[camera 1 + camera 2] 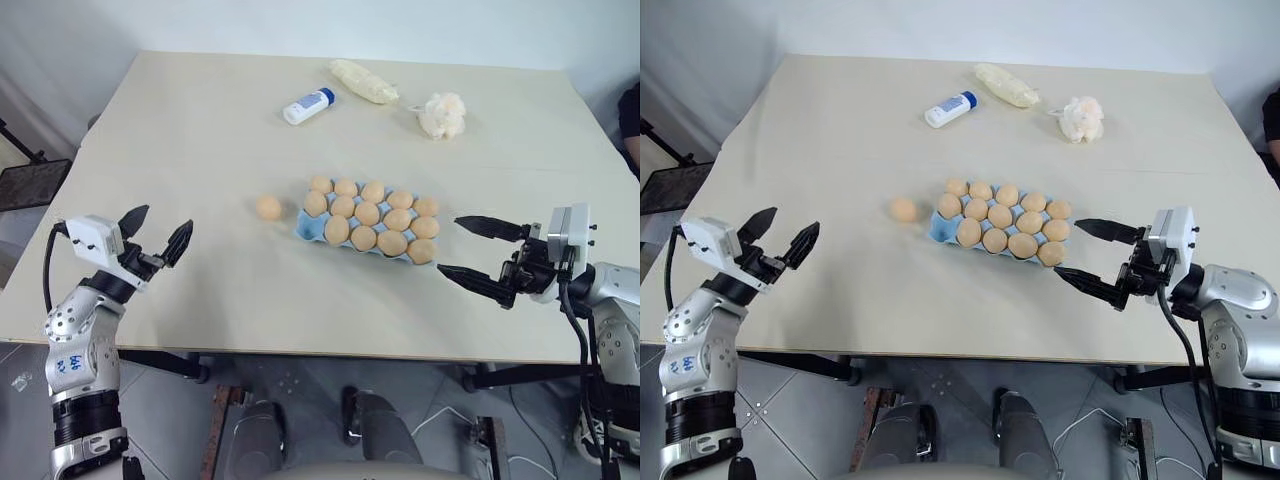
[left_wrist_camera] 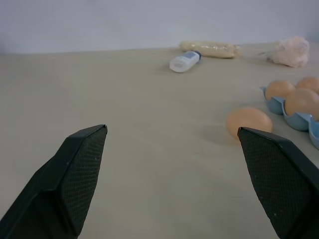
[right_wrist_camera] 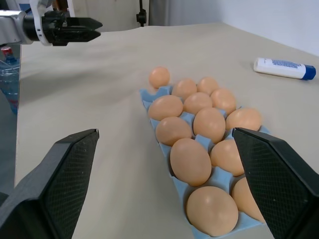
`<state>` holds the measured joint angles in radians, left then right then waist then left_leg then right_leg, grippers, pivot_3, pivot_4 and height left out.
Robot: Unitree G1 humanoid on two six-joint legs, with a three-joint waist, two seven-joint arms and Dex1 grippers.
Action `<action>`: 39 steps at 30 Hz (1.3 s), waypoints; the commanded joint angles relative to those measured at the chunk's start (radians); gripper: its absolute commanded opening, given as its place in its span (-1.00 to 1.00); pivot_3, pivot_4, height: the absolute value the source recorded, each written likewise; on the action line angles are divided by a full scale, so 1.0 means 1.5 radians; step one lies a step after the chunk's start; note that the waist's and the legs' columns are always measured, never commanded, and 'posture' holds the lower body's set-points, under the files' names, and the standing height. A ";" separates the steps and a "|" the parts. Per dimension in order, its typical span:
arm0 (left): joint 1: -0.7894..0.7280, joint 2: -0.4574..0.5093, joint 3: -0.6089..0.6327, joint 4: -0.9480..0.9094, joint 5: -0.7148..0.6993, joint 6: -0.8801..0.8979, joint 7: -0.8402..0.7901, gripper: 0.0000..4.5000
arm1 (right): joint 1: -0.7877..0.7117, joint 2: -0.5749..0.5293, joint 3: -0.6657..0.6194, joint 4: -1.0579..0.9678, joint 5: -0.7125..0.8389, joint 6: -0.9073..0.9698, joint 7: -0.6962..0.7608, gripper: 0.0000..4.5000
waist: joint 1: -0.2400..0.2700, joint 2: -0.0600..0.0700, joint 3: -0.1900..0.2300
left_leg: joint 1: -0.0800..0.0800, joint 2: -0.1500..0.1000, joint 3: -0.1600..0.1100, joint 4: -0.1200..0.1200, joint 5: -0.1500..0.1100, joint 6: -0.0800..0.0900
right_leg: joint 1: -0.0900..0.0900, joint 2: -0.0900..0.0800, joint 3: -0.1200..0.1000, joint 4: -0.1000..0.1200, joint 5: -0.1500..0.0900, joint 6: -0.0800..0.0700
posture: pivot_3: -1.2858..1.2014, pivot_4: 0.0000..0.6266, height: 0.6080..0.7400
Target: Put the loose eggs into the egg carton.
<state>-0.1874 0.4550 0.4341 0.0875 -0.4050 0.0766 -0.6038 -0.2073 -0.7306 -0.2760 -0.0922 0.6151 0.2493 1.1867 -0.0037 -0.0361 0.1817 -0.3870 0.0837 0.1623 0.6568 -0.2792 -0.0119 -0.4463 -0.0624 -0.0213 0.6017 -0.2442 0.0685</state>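
While one loose egg (image 1: 268,207) lies on the table (image 1: 200,130) just beside the egg carton's (image 1: 306,223) left end, the light blue carton sits mid-table with eggs in its cups. Left gripper (image 1: 156,234) – jaws wide, empty, well left of the egg. Right gripper (image 1: 478,250) – jaws wide, empty, near the carton's right end.

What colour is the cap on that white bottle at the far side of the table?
Blue. The white bottle shows its cap best in the right wrist view.
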 commanded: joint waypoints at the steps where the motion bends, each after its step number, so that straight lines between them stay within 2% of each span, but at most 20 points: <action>1: -0.007 0.014 0.017 -0.015 -0.017 -0.014 0.004 0.99 | -0.016 -0.005 0.001 -0.001 0.003 -0.008 0.006 1.00 | 0.000 0.000 0.000 | 0.000 0.000 0.000 0.000 0.000 0.000 | 0.000 0.000 0.000 0.000 0.000 0.000 | 0.03 -0.52 1.00; 6: -0.017 0.020 -0.002 -0.013 -0.022 0.006 -0.007 0.99 | -0.018 -0.008 0.001 0.002 0.003 -0.006 0.011 1.00 | -0.001 0.000 0.000 | 0.000 0.000 0.000 -0.001 0.000 0.000 | 0.000 0.000 0.000 0.000 0.000 0.001 | 0.03 -0.52 1.00; 12: -0.079 0.070 -0.102 -0.001 -0.024 0.095 -0.107 0.99 | -0.014 -0.010 -0.006 -0.002 0.010 -0.007 0.023 1.00 | 0.000 0.000 0.000 | 0.000 0.000 0.000 -0.001 0.000 0.000 | 0.000 0.001 0.000 0.000 0.000 0.000 | 0.03 -0.52 1.00; 17: -0.213 0.063 -0.163 0.124 0.020 0.087 -0.125 0.99 | -0.019 -0.006 0.003 0.000 0.002 -0.006 0.016 1.00 | 0.000 0.000 0.000 | 0.000 0.000 0.000 -0.001 0.000 0.000 | 0.000 0.001 0.000 0.000 0.000 0.001 | 0.03 -0.52 1.00; 26: -0.400 0.063 -0.270 0.312 0.119 0.171 -0.127 0.99 | 0.013 -0.011 -0.018 -0.022 0.006 -0.005 -0.003 1.00 | -0.001 0.000 0.000 | 0.000 0.000 0.001 -0.002 0.001 0.003 | -0.001 0.001 0.000 -0.001 0.001 0.001 | 0.03 -0.52 1.00; 39: -0.527 0.017 -0.317 0.509 0.201 0.118 -0.133 0.99 | 0.041 -0.010 -0.027 -0.041 0.007 -0.008 -0.025 1.00 | 0.000 0.000 0.000 | -0.001 0.000 0.000 0.000 0.001 0.003 | -0.001 0.001 -0.001 -0.001 0.001 0.001 | 0.03 -0.52 1.00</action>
<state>-0.9405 0.4777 -0.0362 0.8359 -0.1217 0.2774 -0.8019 -0.1477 -0.7331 -0.2837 -0.1207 0.6105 0.2466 1.1516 -0.0044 -0.0361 0.1818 -0.3888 0.0838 0.1630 0.6561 -0.2780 -0.0070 -0.4480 -0.0603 -0.0220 0.6007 -0.2433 0.0706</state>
